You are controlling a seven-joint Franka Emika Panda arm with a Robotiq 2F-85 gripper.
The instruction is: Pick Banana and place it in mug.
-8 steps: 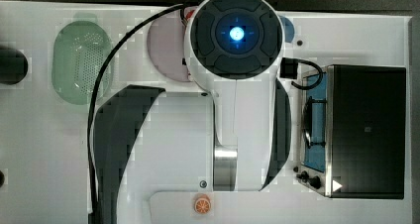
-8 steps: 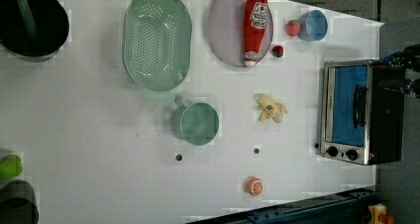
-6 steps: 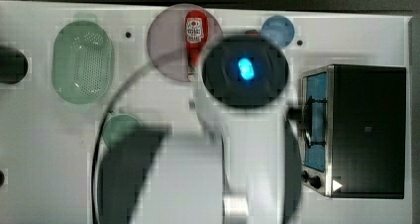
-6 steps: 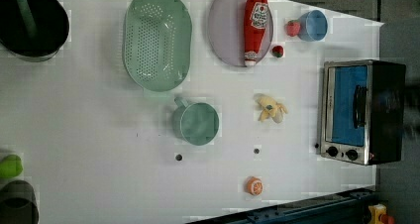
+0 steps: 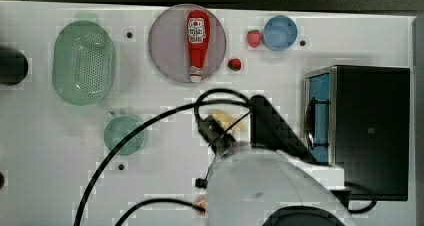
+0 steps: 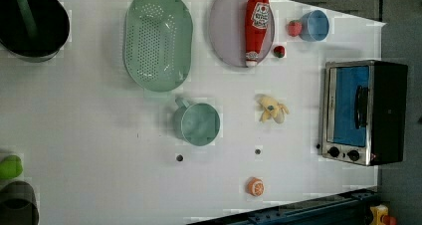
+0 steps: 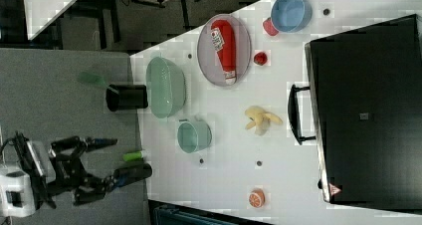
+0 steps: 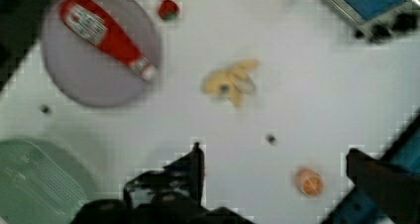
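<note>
The gripper (image 8: 272,159) hangs wide open and empty above the counter (image 6: 99,135); the banana (image 6: 272,109) lies beside the mug (image 6: 198,123).

You see a white counter (image 6: 89,135). In the left view's upper middle, a red ketchup bottle (image 6: 258,26) lies on a round grey plate (image 6: 229,31), with a green perforated colander (image 6: 158,38) to its left. A blue cup (image 6: 314,25) sits upper right, a strawberry (image 6: 294,28) touching it. The toaster oven (image 6: 366,113) stands at right, an orange slice (image 6: 256,186) near the bottom.
</note>
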